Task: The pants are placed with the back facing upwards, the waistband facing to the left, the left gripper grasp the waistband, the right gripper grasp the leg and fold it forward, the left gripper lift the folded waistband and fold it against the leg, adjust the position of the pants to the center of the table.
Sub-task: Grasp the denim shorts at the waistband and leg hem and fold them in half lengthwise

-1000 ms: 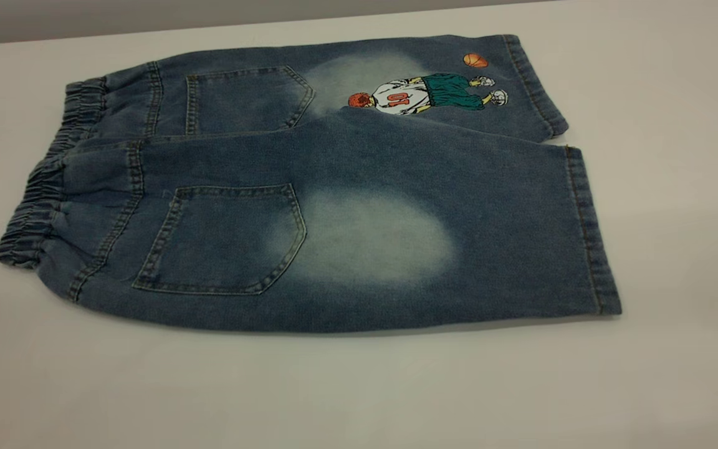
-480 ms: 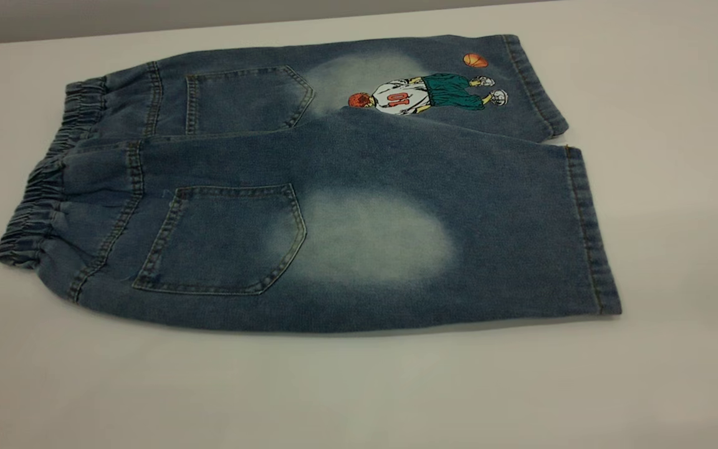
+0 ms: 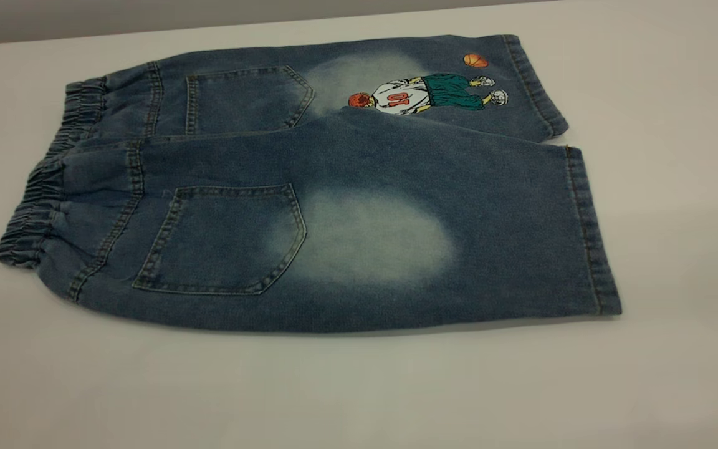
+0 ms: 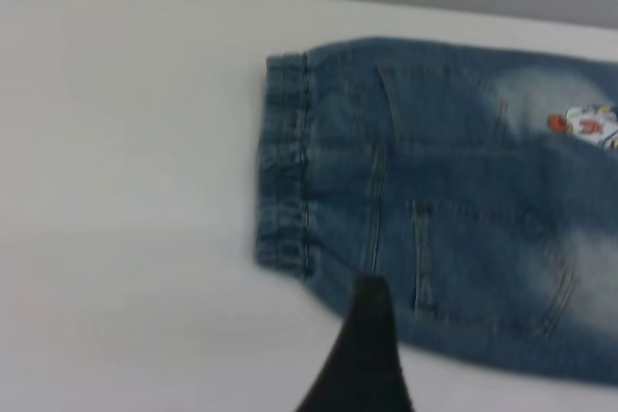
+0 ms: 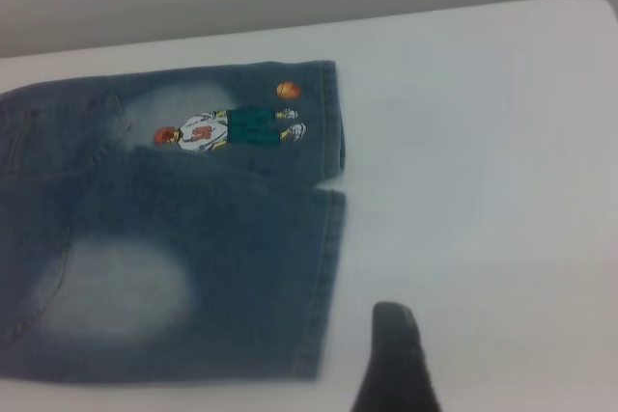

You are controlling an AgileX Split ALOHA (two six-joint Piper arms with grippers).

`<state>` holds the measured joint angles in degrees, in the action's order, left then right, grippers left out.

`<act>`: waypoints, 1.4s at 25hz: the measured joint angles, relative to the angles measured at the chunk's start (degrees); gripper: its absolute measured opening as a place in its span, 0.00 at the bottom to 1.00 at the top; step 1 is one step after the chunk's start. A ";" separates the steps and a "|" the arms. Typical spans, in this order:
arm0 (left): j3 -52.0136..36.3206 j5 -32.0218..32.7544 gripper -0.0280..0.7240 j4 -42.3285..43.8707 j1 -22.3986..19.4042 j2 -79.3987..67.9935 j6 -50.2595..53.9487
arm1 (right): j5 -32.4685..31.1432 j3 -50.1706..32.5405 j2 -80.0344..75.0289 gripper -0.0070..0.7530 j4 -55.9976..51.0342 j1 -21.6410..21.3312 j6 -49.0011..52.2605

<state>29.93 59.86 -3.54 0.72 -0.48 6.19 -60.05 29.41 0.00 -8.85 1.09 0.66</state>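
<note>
A: Nothing has shifted since the earlier frames; the pants lie exactly where they did, flat and back-side up on the desk, filling the middle of the exterior frame.

B: And the waistband?

A: At the left edge, gathered and dark. The leg with the pale oval runs along the lower half towards the right; the cartoon print sits on the other leg, upper right.

B: Either claw in the exterior view?

A: No. The left claw shows only one dark fingertip at the bottom of its wrist frame, near the waistband corner. The right claw shows one tip too, over bare desk beside the leg hem. Whether either is released or clenched, I cannot tell.
</note>
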 joint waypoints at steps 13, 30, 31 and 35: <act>7.79 -16.53 0.81 0.95 0.00 -30.25 7.46 | 16.63 1.49 -24.48 0.59 -1.79 0.06 -7.40; 13.71 -31.10 0.81 0.53 -2.46 -82.57 10.83 | 34.51 1.49 -66.00 0.59 -27.93 0.06 -23.05; 14.22 -31.06 0.81 0.53 -3.30 -84.61 10.78 | 34.64 1.49 -67.48 0.59 -29.90 0.06 -24.54; 16.39 -30.79 0.81 0.53 -5.70 -90.63 9.90 | 35.97 1.49 -71.78 0.59 -37.05 0.06 -30.84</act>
<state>46.31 29.07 -3.01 -4.97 -91.10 16.09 -24.08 30.90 -71.78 -45.90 1.15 -30.17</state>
